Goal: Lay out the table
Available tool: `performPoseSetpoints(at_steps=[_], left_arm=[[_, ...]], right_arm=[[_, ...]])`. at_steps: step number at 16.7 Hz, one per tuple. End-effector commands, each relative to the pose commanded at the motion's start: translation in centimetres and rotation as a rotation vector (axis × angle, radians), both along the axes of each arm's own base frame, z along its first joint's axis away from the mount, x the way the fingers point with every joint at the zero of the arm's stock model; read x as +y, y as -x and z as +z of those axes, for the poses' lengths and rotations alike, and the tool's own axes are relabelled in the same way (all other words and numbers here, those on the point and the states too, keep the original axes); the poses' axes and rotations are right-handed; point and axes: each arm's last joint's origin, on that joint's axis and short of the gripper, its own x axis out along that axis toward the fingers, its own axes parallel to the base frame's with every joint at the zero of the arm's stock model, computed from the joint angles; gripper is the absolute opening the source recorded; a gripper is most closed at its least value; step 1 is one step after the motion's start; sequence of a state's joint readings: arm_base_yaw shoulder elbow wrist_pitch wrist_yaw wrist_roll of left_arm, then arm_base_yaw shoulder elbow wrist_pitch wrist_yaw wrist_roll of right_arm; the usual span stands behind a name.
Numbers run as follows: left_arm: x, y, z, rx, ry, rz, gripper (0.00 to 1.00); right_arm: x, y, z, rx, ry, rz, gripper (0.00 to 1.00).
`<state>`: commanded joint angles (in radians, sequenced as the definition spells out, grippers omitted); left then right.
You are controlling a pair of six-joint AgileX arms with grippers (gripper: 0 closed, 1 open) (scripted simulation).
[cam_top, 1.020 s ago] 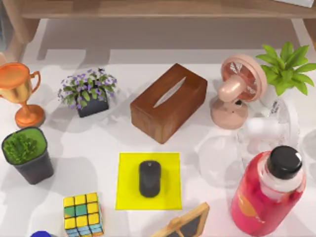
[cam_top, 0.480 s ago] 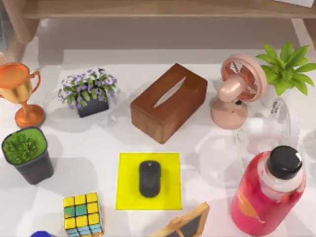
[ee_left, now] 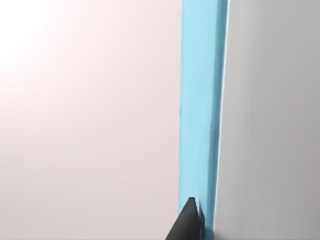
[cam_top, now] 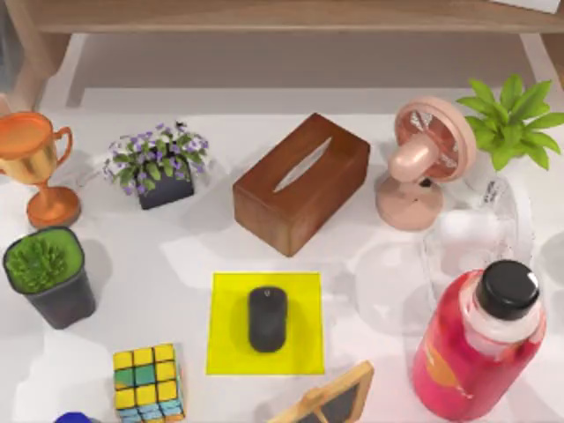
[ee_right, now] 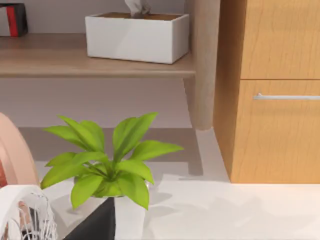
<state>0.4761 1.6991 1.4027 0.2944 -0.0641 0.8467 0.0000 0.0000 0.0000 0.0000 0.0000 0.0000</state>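
Top view: the table [cam_top: 176,256], white and glossy, spans the whole lower field beneath a wooden furniture frame [cam_top: 264,13]. On it stand a brown tissue box [cam_top: 301,182] at centre, a red bottle [cam_top: 467,352] at lower right, a pink fan [cam_top: 423,163] and a leafy plant [cam_top: 511,119] at upper right. A yellow mat [cam_top: 225,326] lies below the tissue box with a black mouse [cam_top: 267,318] resting on it.

Right wrist view: it adds a wooden cabinet [ee_right: 280,90] and a white box [ee_right: 135,35] on a shelf behind the leafy plant. The right gripper [ee_right: 97,222] is a dark tip just beside that plant; open or closed cannot be told.

Left wrist view: a light blue strip [ee_left: 200,115] runs upright across a pale surface. The left gripper [ee_left: 187,222] is a dark tip against it; state likewise cannot be told, and no held item is visible.
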Motion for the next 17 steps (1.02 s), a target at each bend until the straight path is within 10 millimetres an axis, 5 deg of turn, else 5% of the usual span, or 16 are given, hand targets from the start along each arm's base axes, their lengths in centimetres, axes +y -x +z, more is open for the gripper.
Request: performPoseSetpoints(at_steps=[3, 7, 11, 17], left_arm=[[4.9, 2.9, -6.8, 0.236, -0.11, 0.037, 0.0], [6.6, 5.8, -14.0, 0.463, -0.245, -0.077, 0.0], [3.8, 5.1, -17.4, 0.511, -0.439, -0.332, 0.0], [-1.4, 1.7, -19.3, 0.438, -0.655, -0.638, 0.0]], right_arm=[[0.0, 0.0, 0.0, 0.0, 0.0, 0.0, 1.0], [0.0, 0.0, 0.0, 0.0, 0.0, 0.0, 1.0], [0.0, 0.0, 0.0, 0.0, 0.0, 0.0, 1.0], [0.0, 0.0, 0.0, 0.0, 0.0, 0.0, 1.0]])
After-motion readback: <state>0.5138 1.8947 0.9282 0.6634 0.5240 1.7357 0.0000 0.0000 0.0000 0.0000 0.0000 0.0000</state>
